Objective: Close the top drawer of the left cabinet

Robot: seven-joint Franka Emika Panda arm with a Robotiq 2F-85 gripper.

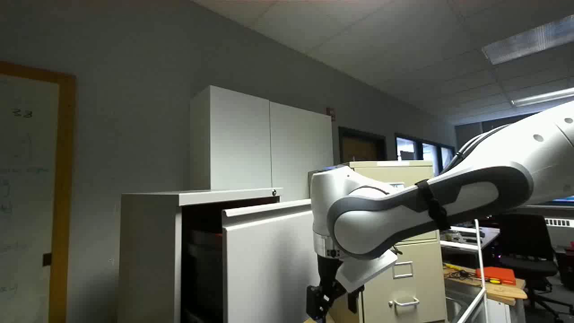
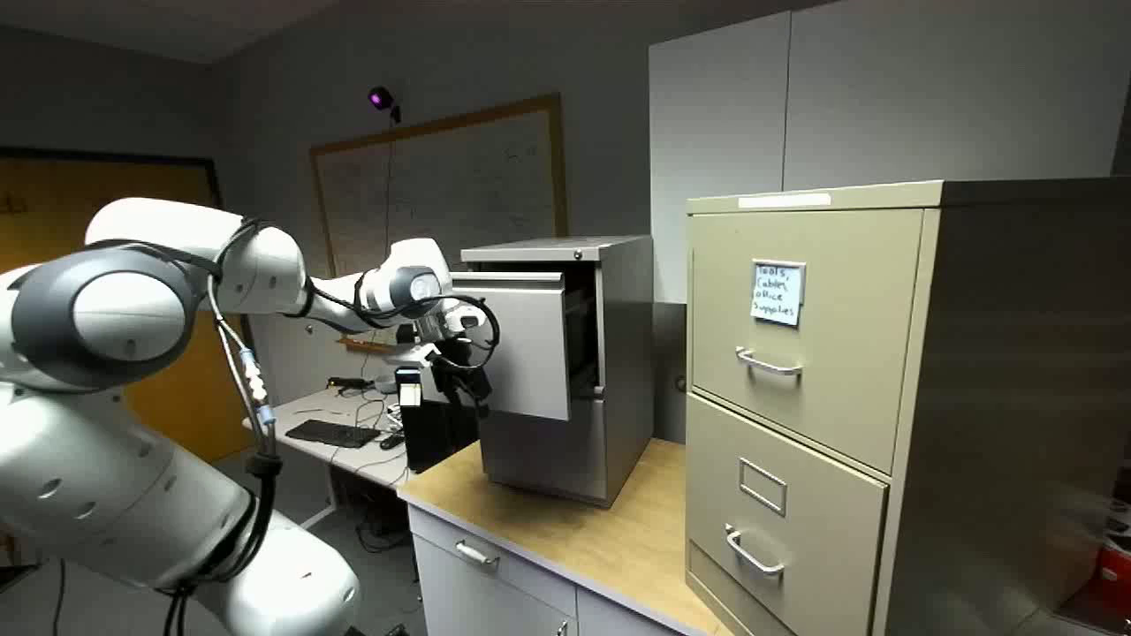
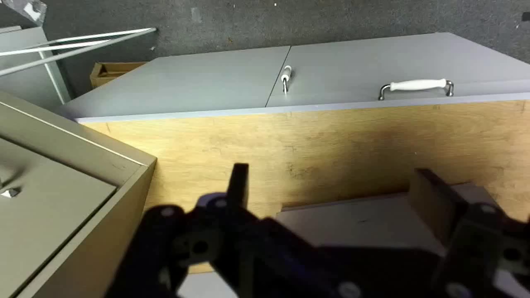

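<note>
The top drawer is pulled well out of the left cabinet; its flat light-grey front shows in both exterior views (image 1: 269, 264) (image 2: 530, 344). A dark gap lies behind that front. The left cabinet (image 1: 148, 255) stands on a wooden counter; its grey side (image 2: 629, 353) and closed lower front also show. My gripper (image 1: 335, 305) hangs pointing down in front of the drawer front, also in an exterior view (image 2: 461, 389). I cannot tell whether it touches the front. In the wrist view its fingers (image 3: 335, 178) are wide apart with nothing between them; a shadowed grey panel shows behind.
A beige filing cabinet (image 1: 403, 287) (image 2: 804, 353) (image 3: 49, 207) with metal handles stands beside it on the wooden counter (image 2: 645, 530) (image 3: 310, 145). A white two-door cupboard (image 1: 242, 139) stands behind. A desk with a keyboard (image 2: 331, 433) lies beyond. The counter base has white-handled fronts (image 3: 418, 85).
</note>
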